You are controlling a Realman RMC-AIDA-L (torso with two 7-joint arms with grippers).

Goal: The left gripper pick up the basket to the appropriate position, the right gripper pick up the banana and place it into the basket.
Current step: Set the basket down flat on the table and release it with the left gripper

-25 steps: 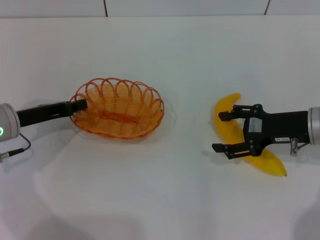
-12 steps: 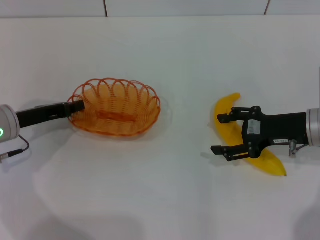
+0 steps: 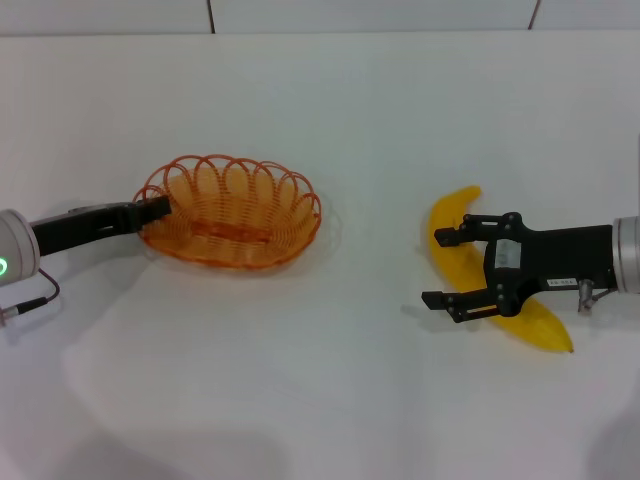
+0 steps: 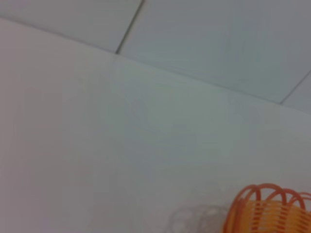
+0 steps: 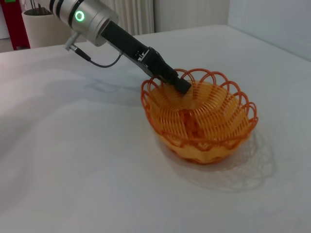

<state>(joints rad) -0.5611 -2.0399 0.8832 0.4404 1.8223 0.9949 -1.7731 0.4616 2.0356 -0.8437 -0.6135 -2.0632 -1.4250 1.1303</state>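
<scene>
The orange wire basket (image 3: 230,212) is left of centre on the white table. My left gripper (image 3: 160,208) is shut on its left rim; this also shows in the right wrist view (image 5: 177,83), where the basket (image 5: 201,121) tilts slightly. An edge of the basket (image 4: 272,211) shows in the left wrist view. The yellow banana (image 3: 452,215) lies on the table at the right. My right gripper (image 3: 433,268) is open, low over the banana's middle, with both fingers reaching across above it.
The white table (image 3: 330,380) stretches between the basket and the banana. A wall with tile seams (image 3: 210,15) runs along the far edge. A cable (image 3: 30,300) trails from the left wrist.
The basket has shifted a little to the left with my left gripper. My right gripper has stayed in place over the banana, still open.
</scene>
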